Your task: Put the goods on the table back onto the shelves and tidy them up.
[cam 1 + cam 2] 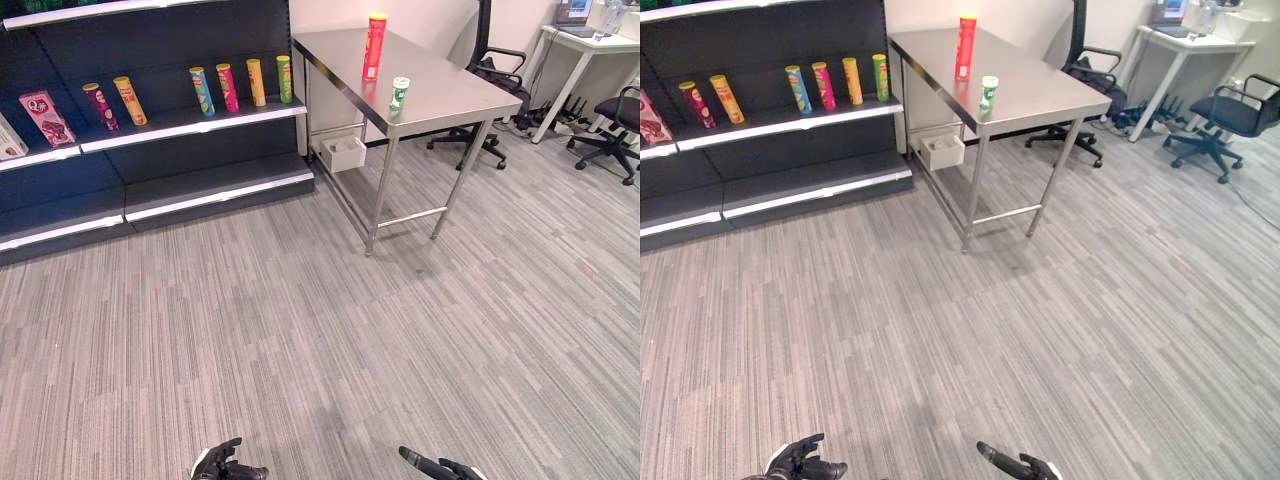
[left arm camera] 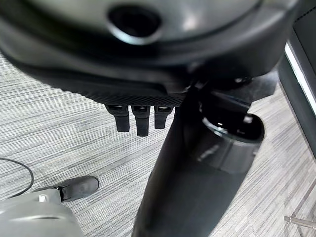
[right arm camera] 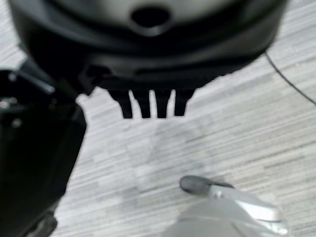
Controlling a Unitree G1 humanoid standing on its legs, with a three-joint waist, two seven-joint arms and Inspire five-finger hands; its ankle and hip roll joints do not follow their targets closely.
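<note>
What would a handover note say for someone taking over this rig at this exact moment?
Left hand: low at the robot's side, holding nothing, fingers relaxed.
Right hand: low at the other side, fingers straight, holding nothing.
Goods: a tall red can and a short green-and-white can stand upright on the steel table, apart from each other.
Shelves: a row of cans already stands on the middle shelf, with a pink packet further left.
Done: nothing picked up yet; the robot stands well back from the table.
Left: approach the table, carry both cans to the shelves, line them up.
</note>
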